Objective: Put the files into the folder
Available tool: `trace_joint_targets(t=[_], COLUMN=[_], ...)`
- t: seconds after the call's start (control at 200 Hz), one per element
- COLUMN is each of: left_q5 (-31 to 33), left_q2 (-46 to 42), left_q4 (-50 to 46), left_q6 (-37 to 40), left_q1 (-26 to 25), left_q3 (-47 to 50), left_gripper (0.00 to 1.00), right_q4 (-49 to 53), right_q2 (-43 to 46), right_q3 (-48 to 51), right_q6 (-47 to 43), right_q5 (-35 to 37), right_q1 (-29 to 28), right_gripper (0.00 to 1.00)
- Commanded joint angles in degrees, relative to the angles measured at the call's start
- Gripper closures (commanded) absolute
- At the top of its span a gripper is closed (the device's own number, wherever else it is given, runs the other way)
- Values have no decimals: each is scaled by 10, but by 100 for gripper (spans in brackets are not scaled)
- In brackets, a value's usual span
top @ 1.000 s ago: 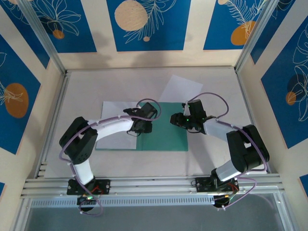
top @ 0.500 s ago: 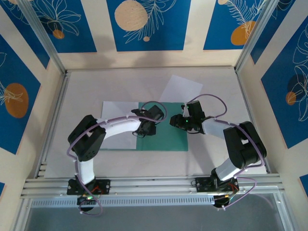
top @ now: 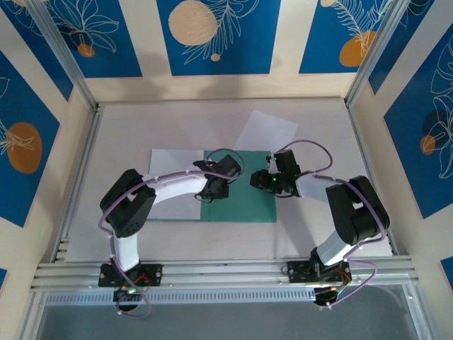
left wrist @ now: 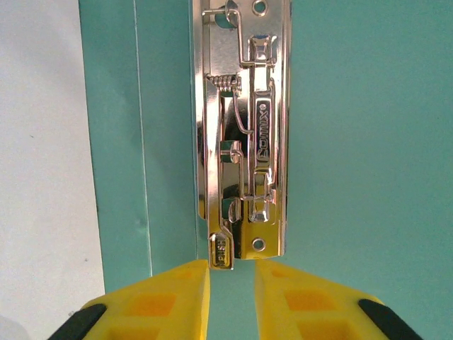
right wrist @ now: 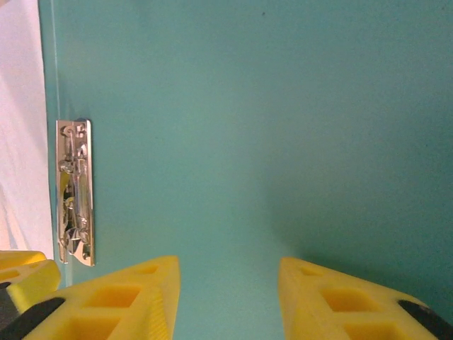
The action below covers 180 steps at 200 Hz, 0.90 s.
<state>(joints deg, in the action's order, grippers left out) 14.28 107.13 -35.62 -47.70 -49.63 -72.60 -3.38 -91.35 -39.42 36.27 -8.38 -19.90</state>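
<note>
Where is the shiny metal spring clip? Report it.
In the left wrist view the shiny metal spring clip lies on the teal-green paper folder, beside its crease, directly ahead of the left gripper.

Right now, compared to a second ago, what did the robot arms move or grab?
The left gripper slid a little to the right across the folder, ending just before the metal clip. The right gripper shifted only slightly as its elbow pulled in. Both sets of jaws are open; nothing was grabbed or let go. The folder and the two white sheets look unmoved.
</note>
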Motion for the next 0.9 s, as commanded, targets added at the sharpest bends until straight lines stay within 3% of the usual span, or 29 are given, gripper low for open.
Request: trace_joint_targets(t=[0.0,0.63,0.69,0.78,0.895], left_q5=[11,-2,0,3,9], left_q2=[12,18,17,17,14], left_q4=[-9,4,2,-2,-5], left_q6=[-4,1,4,6,8], left_q1=[5,15,15,15,15], left_q3=[3,11,10,5,2], left_gripper=[77,83,83,73,72], right_q4=[7,11,11,12,12], right_q2=[-6,-14,-15,-16,-18], right_q3=[-18,-21,-21,-22,-24], right_q6=[-1,-2,-2,-2,-3], right_q5=[-8,-8,-8,-8,-9], right_q1=[0,0,0,0,0], right_gripper=[58,58,58,58,58])
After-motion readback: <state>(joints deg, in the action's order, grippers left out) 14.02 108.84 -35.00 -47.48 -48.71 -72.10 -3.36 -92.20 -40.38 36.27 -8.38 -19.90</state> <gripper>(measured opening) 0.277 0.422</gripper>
